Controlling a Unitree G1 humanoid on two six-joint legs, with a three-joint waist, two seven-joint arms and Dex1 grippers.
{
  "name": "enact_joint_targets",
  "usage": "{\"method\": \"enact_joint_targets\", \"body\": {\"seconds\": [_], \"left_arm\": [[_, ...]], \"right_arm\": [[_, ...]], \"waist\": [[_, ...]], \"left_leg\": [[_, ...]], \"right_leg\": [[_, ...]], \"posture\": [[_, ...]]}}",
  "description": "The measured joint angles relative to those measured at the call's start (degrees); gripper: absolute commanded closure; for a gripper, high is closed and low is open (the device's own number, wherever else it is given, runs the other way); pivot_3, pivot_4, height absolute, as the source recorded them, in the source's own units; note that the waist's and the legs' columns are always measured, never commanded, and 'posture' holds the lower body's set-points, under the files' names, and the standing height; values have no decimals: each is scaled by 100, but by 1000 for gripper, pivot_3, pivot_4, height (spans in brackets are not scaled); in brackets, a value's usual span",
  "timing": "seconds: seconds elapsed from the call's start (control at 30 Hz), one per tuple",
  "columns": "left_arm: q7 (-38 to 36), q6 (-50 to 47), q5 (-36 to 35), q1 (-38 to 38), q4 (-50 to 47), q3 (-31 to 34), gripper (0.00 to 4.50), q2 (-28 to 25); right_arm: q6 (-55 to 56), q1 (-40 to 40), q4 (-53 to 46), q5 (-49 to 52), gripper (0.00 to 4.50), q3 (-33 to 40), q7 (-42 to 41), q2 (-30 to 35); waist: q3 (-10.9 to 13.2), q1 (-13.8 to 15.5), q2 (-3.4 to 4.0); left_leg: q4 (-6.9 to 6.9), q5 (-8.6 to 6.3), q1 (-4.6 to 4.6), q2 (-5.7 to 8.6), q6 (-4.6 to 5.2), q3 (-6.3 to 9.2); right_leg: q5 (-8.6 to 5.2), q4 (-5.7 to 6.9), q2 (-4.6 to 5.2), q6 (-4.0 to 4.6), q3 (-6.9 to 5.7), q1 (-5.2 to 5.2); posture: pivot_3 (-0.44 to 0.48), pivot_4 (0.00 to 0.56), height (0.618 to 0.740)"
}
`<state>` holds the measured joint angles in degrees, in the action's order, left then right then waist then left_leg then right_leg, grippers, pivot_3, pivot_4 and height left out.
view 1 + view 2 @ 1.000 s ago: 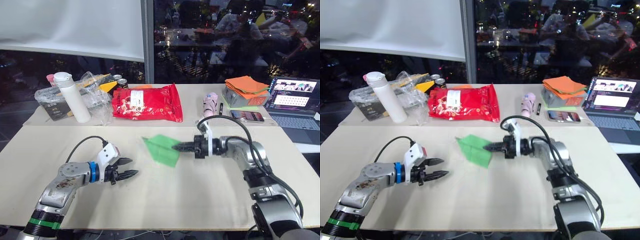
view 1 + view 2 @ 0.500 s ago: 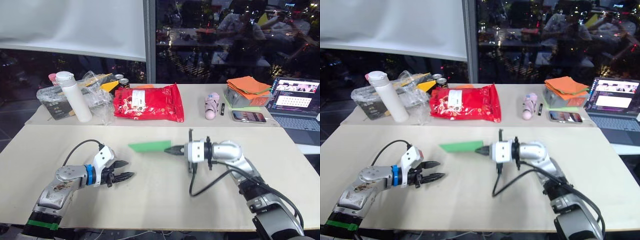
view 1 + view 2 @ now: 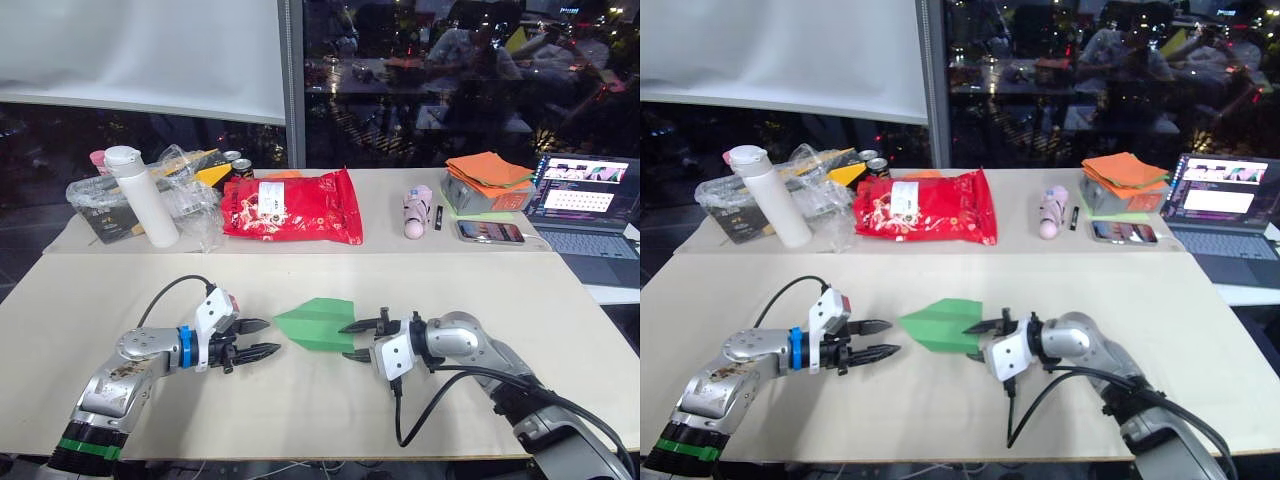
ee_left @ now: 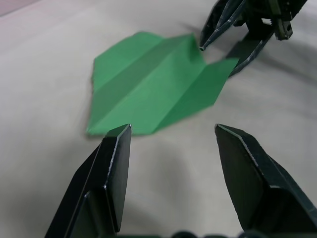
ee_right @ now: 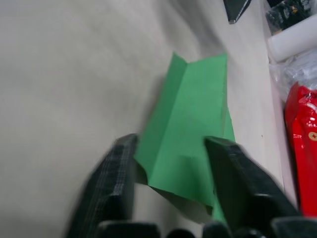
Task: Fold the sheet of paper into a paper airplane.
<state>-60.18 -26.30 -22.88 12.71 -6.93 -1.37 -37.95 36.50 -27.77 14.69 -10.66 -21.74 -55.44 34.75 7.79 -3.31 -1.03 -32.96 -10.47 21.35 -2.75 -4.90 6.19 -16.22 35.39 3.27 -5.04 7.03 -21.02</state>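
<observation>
Airplane (image 3: 316, 324): a second ago we saw it raised above the table, pinched at its rear edge; half a second ago it was held edge-on, showing as a thin green strip. We now find it lying flat on the table, creases up, nose toward the left gripper.

Right gripper (image 3: 358, 341): earlier closed on the airplane; we now note its fingers parted, one to each side of the airplane's rear edge, low over the table. Its arm has dropped and swung nearer the table's front edge.

Left gripper (image 3: 257, 338): we record little change; parted as before, now just beside the airplane's nose.
</observation>
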Motion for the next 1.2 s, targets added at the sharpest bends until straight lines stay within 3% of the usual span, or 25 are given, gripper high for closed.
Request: {"method": "enact_joint_targets", "body": {"seconds": [0.03,0.13,0.17,0.33,0.4,0.87,1.03,1.2], "left_arm": [[2,-17,1,18,-1,-13,1651,24],[69,-95,0,162,23,-114,2399,264],[102,-142,2,245,49,-173,2777,366],[373,-162,119,471,271,-378,4426,683],[463,-165,216,488,327,-507,4500,770],[896,-147,618,181,409,-1079,4500,1117],[974,-134,638,35,263,-1109,4500,1129],[1028,-132,657,-36,211,-1130,4500,1150]], "right_arm": [[-339,113,-368,242,1887,6,-204,144],[-1219,224,-1099,818,1860,154,-546,436],[-1459,191,-1219,967,2373,258,-580,478],[-2209,-121,-1203,1101,4029,522,-519,447],[-2390,-255,-1039,1067,4478,527,-405,304],[-2779,-1229,924,166,4478,-16,47,-765],[-2802,-1294,906,184,4478,-37,-289,-798],[-3119,-878,121,300,4478,-40,-760,-582]], "waist": [[0,7,0],[0,30,0],[0,34,-1],[0,25,-2],[0,21,-2],[-2,61,0],[-3,66,2],[-7,70,7]], "left_leg": [[-1,0,1,0,0,0],[-8,0,1,1,0,0],[-11,0,0,0,0,0],[-12,0,-2,0,0,0],[-11,0,0,1,0,-1],[-10,0,0,2,0,-1],[-9,0,-3,2,0,0],[-9,0,-7,2,0,0]], "right_leg": [[0,-1,0,0,1,0],[0,0,0,0,1,1],[0,1,-1,-1,1,1],[0,2,-2,-2,0,1],[0,-1,-2,-1,1,0],[15,1,-1,21,1,-1],[12,1,-1,18,0,3],[1,2,-1,-1,-1,7]], "posture": [[0,150,732],[0,150,732],[0,150,732],[0,150,732],[0,150,732],[0,150,732],[0,150,732],[0,150,732]]}}
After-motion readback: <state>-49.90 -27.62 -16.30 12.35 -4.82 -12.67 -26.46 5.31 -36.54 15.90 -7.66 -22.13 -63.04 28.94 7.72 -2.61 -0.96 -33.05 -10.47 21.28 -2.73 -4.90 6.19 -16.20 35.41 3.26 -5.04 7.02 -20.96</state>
